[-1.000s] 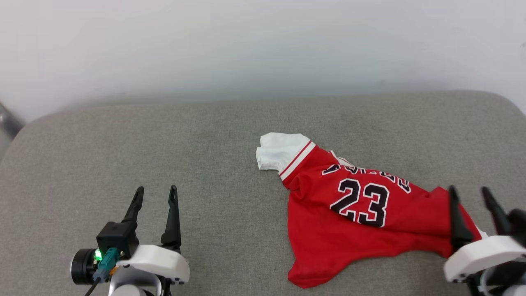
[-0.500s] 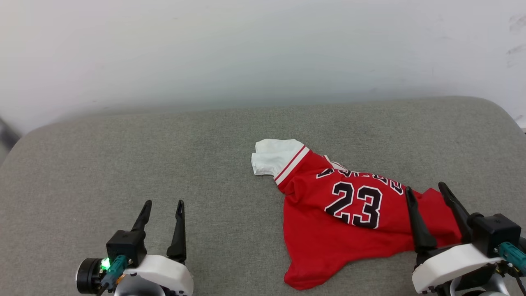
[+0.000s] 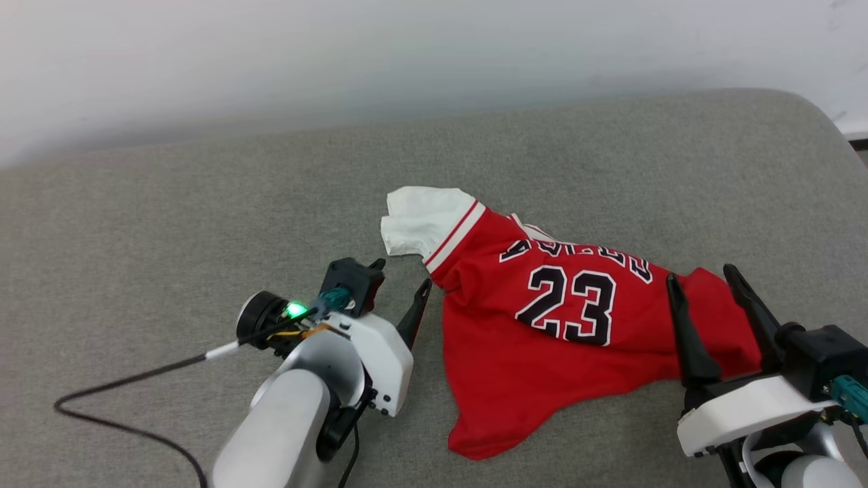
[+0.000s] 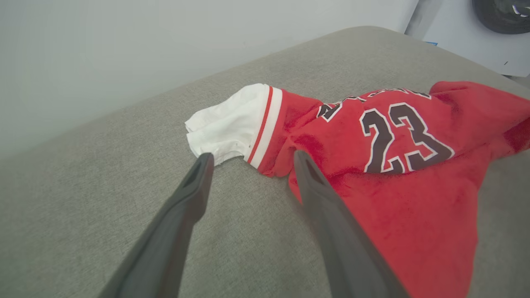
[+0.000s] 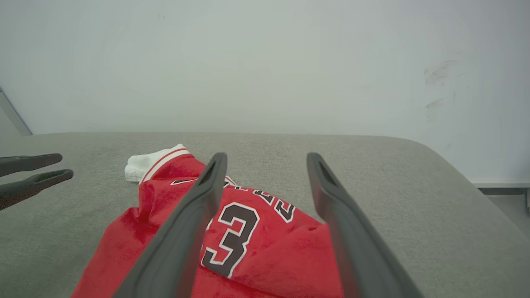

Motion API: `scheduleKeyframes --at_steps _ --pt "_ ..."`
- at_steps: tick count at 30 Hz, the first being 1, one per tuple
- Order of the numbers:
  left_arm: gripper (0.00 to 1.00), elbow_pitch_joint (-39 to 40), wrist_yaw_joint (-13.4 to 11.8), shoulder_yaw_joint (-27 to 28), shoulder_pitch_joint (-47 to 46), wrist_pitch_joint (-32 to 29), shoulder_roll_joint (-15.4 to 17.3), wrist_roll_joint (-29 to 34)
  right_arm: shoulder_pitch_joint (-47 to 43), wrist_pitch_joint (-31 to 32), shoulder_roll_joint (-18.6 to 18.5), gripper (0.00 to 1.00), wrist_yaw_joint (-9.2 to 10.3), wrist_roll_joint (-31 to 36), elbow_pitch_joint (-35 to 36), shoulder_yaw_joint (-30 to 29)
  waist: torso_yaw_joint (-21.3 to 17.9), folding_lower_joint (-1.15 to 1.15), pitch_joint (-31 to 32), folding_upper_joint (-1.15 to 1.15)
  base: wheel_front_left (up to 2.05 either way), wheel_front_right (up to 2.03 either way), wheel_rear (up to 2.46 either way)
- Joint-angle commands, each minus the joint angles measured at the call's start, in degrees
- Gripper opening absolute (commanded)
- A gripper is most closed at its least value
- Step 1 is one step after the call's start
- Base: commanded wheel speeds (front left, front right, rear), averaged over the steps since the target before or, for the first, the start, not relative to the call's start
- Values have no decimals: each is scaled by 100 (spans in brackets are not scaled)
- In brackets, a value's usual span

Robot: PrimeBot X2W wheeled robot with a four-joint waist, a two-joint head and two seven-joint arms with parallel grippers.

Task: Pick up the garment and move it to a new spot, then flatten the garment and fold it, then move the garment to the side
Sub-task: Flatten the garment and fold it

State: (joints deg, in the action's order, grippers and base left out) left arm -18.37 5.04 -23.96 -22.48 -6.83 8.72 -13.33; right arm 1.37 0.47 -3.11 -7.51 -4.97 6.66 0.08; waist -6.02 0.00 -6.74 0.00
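The garment (image 3: 502,366) lies crumpled on a grey cushioned surface (image 3: 169,224), its red side with the "23" facing up. Its white sleeve (image 3: 420,220) points toward the far left. My left gripper (image 3: 403,274) is open, with its tips just short of that sleeve and the striped trim; in the left wrist view the left gripper (image 4: 252,155) frames the sleeve (image 4: 227,124). My right gripper (image 3: 700,274) is open above the garment's right end. In the right wrist view the right gripper (image 5: 266,156) stands over the garment (image 5: 265,248). Nothing is held.
A pale wall runs behind the cushion. The cushion's rounded right corner (image 3: 834,129) drops off near a white ledge. A black cable (image 3: 122,393) trails from my left wrist across the surface. Bare grey surface lies to the left of the garment.
My left arm has swung forward and to the right, up to the white sleeve. The head view has shifted. The right gripper stays over the garment's right end.
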Motion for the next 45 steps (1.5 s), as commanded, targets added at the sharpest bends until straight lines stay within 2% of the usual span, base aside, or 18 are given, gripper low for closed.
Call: scheduleKeyframes --at_steps 1,4,8,14,16,17,19,23,29,34,41,45 --pt "100 -108 65 -97 -202 -191 20 -26 90 -14 28 100 4 12 0 -4 -180 0 -257 0 0 0 0" --pt "100 -402 192 -421 -606 -767 90 -113 170 -50 29 100 4 8 -59 -5 -303 0 -485 0 0 0 0" --pt "100 -721 238 -902 -1054 -1528 224 -362 284 -139 31 100 3 -93 -139 30 -446 0 -736 0 0 0 0" --pt "100 -1000 246 -1927 -1463 -2628 586 -1163 443 -297 30 100 4 -200 -307 73 -600 0 -962 0 0 0 0" --pt "44 -1032 247 -2160 -1528 -2851 694 -1412 476 -341 29 100 3 -225 -361 83 -627 0 -992 0 0 0 0" --pt "0 -1038 247 -2236 -1560 -2904 732 -1516 468 -357 29 100 4 -250 -391 88 -636 0 -998 0 0 0 0" --pt "0 -1065 247 -2337 -1612 -2951 840 -1656 477 -389 29 100 4 -267 -450 86 -642 0 -991 0 0 0 0" --pt "0 -998 230 -2239 -1796 -2536 1004 -1599 450 -418 30 100 3 -266 -530 37 -530 0 -897 0 0 0 0" --pt "0 -510 -31 -2015 -1568 -1941 1211 -1591 336 -329 28 100 4 -155 -492 -95 -133 0 -566 0 0 0 0" --pt "0 18 -377 -1780 -1010 -1754 1514 -1734 231 -201 27 100 3 -124 -411 -114 177 0 -330 0 0 0 0" --pt "0 1038 -1155 -1486 616 -1659 2043 -2132 -33 -38 26 100 3 -112 -291 -169 610 0 27 0 0 0 0" --pt "0 1506 -1542 -1394 1549 -1701 2222 -2426 -167 31 26 100 3 -106 -226 -213 778 0 184 0 0 0 0"
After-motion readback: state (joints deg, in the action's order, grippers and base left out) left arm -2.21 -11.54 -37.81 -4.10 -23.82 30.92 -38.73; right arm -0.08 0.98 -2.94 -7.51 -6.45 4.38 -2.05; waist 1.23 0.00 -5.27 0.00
